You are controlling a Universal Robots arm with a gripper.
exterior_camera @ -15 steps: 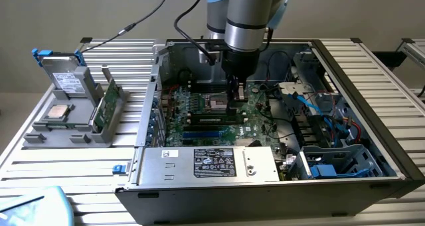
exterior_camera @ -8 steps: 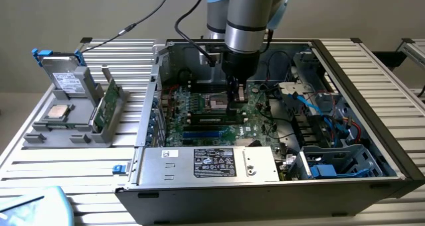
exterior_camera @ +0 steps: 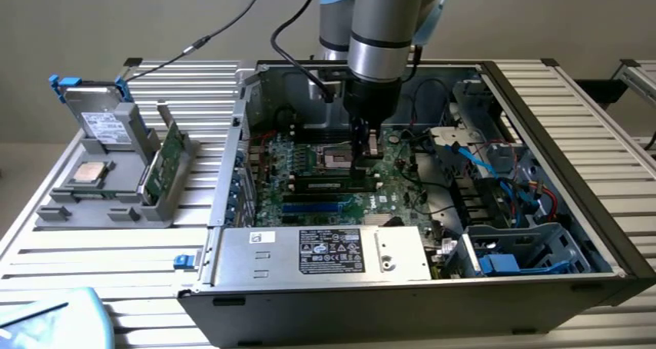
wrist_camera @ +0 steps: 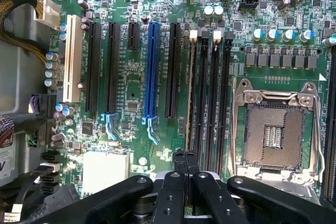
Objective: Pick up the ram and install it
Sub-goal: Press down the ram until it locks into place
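On the slatted table, at the exterior view's left, a grey holder carries a silver drive with blue tabs, a square silver processor chip lying flat, and a green circuit card standing on edge. Toward the centre sits the open computer case, its power supply with a labelled face at six o'clock of the motherboard. The ram lies along a memory slot near the board's middle, at about seven o'clock from the gripper, which hangs straight down from the arm just above the board beside the empty processor socket. In the wrist view the fingers are pressed together with nothing between them, above the memory slots; the blue expansion slot is at nine o'clock from those slots and the processor socket at three o'clock
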